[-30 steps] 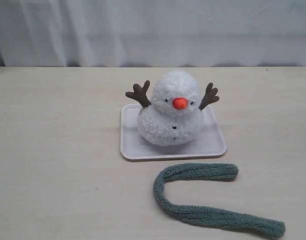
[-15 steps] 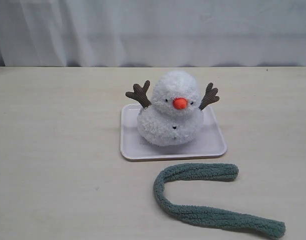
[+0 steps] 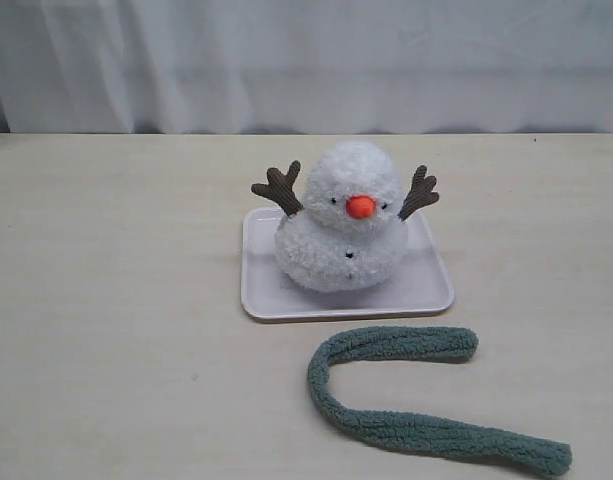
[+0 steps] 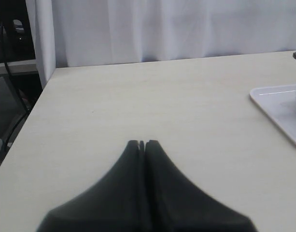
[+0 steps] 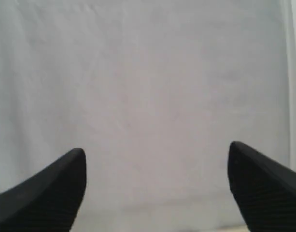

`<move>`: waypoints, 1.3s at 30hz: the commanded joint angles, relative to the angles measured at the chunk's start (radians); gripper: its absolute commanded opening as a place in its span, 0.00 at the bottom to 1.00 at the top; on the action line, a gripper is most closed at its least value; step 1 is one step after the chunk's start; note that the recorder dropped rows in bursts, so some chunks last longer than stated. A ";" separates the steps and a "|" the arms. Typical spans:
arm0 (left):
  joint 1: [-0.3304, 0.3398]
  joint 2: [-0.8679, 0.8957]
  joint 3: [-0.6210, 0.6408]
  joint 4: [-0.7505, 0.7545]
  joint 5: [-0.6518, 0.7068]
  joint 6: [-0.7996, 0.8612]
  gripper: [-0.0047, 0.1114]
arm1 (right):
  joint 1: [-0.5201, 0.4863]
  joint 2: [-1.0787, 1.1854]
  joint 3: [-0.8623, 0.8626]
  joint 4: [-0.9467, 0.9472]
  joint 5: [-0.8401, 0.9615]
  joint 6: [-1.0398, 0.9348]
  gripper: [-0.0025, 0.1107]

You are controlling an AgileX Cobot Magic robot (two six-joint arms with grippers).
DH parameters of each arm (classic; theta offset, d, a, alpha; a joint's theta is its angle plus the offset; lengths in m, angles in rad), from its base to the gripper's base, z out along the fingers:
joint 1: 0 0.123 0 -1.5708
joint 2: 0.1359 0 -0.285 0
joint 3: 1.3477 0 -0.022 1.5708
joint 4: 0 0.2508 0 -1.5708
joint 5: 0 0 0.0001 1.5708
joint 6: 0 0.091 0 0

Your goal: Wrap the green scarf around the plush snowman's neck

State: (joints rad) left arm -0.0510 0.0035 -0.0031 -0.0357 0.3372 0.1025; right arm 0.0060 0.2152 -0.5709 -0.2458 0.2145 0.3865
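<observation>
Small fluffy white plush snowman [image 3: 341, 235] with an orange nose and brown twig arms sits upright on a shallow pale square tray [image 3: 431, 290]. Tray is mid-counter, closer to the curtain-side edge of the pale wood-grain counter [image 3: 116, 300].

Long fuzzy grey-green fleece scarf [image 3: 322, 385] lies flat on the counter, just off the tray toward the opposite edge and apart from it. It is bent in a hook: short end parallel to the tray, long end trailing toward the corner on the right arm's side. Snowman's neck [image 3: 316, 222], a shallow crease under the head ball, is bare. Task not begun, by my reading.

Left jaws: clenched tip to tip, nothing between them, low over bare counter with the tray at the side of the wrist view. Right jaws: spread wide, empty, facing only white curtain [image 5: 152, 72]. Neither arm shows in the exterior view.

Risks, as judged:
- Limp fleece; a pinch at one end likely drags the rest and may hook a twig arm.
- Light plush may tip or skid off the tray if the scarf pulls sideways.
- Shallow crease; wrap may ride onto the head or slump onto the body.
- Left jaws must part before any pickup.
</observation>
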 commanded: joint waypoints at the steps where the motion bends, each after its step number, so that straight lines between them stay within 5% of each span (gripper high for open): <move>1: -0.007 -0.004 0.003 -0.001 -0.014 0.001 0.04 | -0.003 0.128 -0.095 0.149 0.253 -0.223 0.75; 10: -0.007 -0.004 0.003 -0.003 -0.014 0.001 0.04 | 0.001 0.421 -0.181 0.871 0.581 -1.036 0.73; 14: -0.007 -0.004 0.003 -0.003 -0.014 0.001 0.04 | 0.074 0.523 -0.181 1.016 0.684 -1.339 0.73; 23: -0.007 -0.004 0.003 -0.003 -0.014 0.001 0.04 | 0.318 0.686 -0.124 0.635 0.748 -1.260 0.73; 31: -0.007 -0.004 0.003 -0.003 -0.014 0.001 0.04 | 0.519 0.784 0.052 0.387 0.514 -1.285 0.73; 39: -0.007 -0.004 0.003 -0.003 -0.014 0.001 0.04 | 0.568 0.952 0.131 0.364 0.309 -1.261 0.73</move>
State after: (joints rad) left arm -0.0510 0.0035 -0.0031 -0.0357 0.3372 0.1025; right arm 0.5691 1.1152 -0.4461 0.1259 0.5734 -0.8874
